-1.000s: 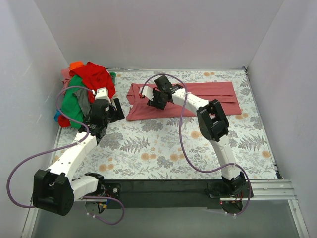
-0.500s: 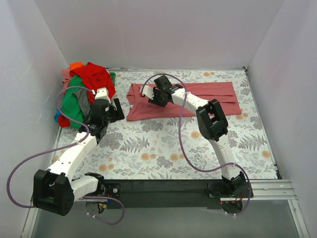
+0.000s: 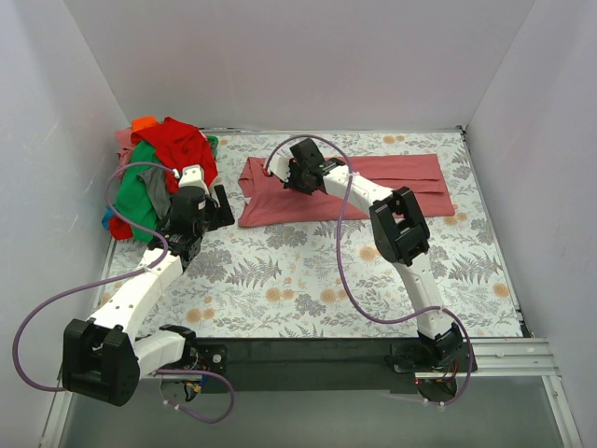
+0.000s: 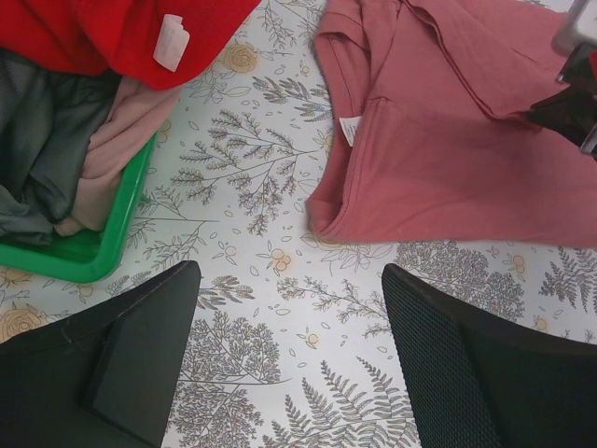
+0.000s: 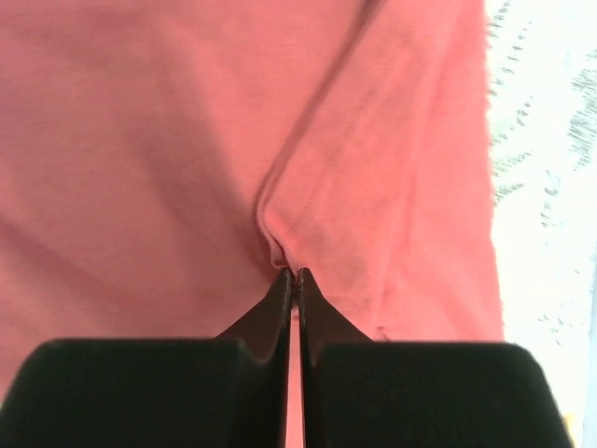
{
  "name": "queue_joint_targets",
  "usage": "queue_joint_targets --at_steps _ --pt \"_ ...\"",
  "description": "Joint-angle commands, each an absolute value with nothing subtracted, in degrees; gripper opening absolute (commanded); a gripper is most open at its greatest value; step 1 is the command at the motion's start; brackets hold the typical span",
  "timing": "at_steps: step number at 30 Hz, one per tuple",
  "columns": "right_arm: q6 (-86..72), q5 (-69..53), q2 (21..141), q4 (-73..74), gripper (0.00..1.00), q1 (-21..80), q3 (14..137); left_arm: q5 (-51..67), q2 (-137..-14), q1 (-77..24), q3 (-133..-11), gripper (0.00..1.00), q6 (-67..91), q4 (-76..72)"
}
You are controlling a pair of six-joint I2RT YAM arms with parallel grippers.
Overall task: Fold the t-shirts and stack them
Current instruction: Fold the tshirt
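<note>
A salmon-pink t-shirt [image 3: 392, 182] lies partly folded across the back of the table, with its neck tag [image 4: 348, 130] to the left. My right gripper [image 3: 289, 175] sits on its left part, and its jaws [image 5: 291, 275] are shut, pinching a raised fold of the pink cloth [image 5: 280, 238]. In the back left corner several t-shirts lie in a heap [image 3: 154, 177], with a red one [image 4: 112, 28] on top of green [image 4: 89, 257], grey [image 4: 37, 140] and pale pink [image 4: 117, 140] ones. Between the heap and the pink t-shirt, my left gripper [image 4: 289, 345] hovers open over the floral cover, holding nothing.
The floral table cover [image 3: 280, 280] spans the table. White walls close in the left, back and right sides. The right arm's black tip [image 4: 574, 103] shows at the right edge of the left wrist view.
The right gripper has closed from half open onto a fold of the pink t-shirt and shifted slightly toward the back left. The left arm has stayed still.
</note>
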State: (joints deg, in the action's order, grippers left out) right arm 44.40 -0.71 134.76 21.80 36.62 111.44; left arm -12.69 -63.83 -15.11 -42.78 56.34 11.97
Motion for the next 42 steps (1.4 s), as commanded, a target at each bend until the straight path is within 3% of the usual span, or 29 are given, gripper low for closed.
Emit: queue_joint_targets --at_steps 1,14,16,17,21,28,33,38,42 --pt "42.0 3.7 134.1 16.1 0.01 35.1 115.4 -13.4 -61.7 -14.9 -42.5 0.78 55.6 11.4" --pt "39.1 15.0 138.4 6.9 0.03 31.2 119.5 -13.4 -62.2 -14.9 -42.5 0.78 55.5 11.4" --pt "39.2 16.9 139.1 4.8 0.16 31.1 119.3 -13.4 -62.3 -14.9 -42.4 0.78 55.5 11.4" --pt "39.2 17.8 139.3 4.3 0.31 31.0 118.9 -13.4 -62.3 -14.9 -42.4 0.78 55.5 11.4" --pt "38.1 18.7 138.7 4.0 0.48 30.2 118.5 -13.3 -62.5 -14.9 -42.3 0.78 55.5 11.3" --pt "33.9 15.7 132.7 5.5 0.49 27.2 114.2 -12.9 -62.1 -14.9 -42.3 0.78 55.5 11.2" --pt "28.5 -0.8 124.8 17.8 0.48 20.1 109.3 -12.0 -61.0 -14.9 -42.3 0.78 55.5 11.1" --pt "27.8 -18.0 115.7 23.7 0.47 8.3 96.4 -10.2 -59.9 -14.9 -42.3 0.78 55.7 10.7" --pt "28.7 -21.6 112.2 26.2 0.46 -1.1 90.4 -8.8 -59.4 -14.9 -42.4 0.78 55.8 10.6"
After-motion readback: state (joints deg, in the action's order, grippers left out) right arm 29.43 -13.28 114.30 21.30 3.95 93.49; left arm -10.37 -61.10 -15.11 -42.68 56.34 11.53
